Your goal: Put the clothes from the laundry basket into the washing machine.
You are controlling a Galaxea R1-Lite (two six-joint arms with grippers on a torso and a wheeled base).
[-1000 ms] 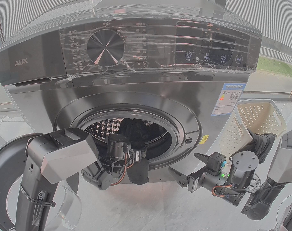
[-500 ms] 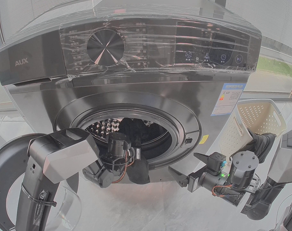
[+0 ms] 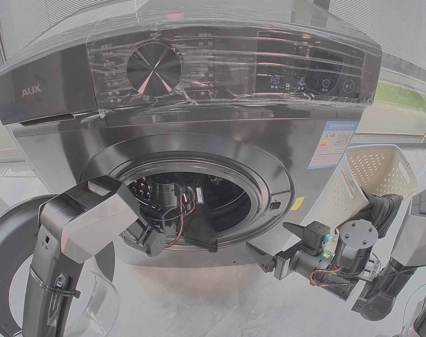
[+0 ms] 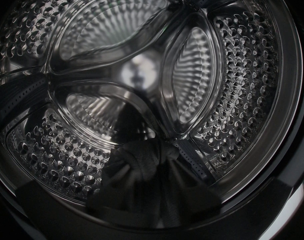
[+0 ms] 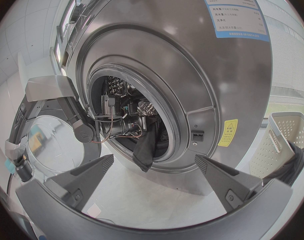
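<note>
Left gripper (image 3: 196, 196) has advanced deeper into the washing machine (image 3: 288, 141), drawing the dark garment (image 3: 200, 232) up with it; a tail hangs over the machine's door lip. Its grip cannot be determined. Right gripper (image 3: 267, 236) is spread and empty before the machine's front. Laundry basket (image 3: 386, 164) stands beside the machine, a second garment (image 3: 383, 211) over its rim. Cloth judged light, limp, snag-prone; take a bunched fold.

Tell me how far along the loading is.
Done: the washing machine door stands open. In hand: the left arm is inside the drum with a black garment, whose tail hangs over the opening's rim. Left: another dark garment drapes over the laundry basket edge; the right gripper is open and empty.
</note>
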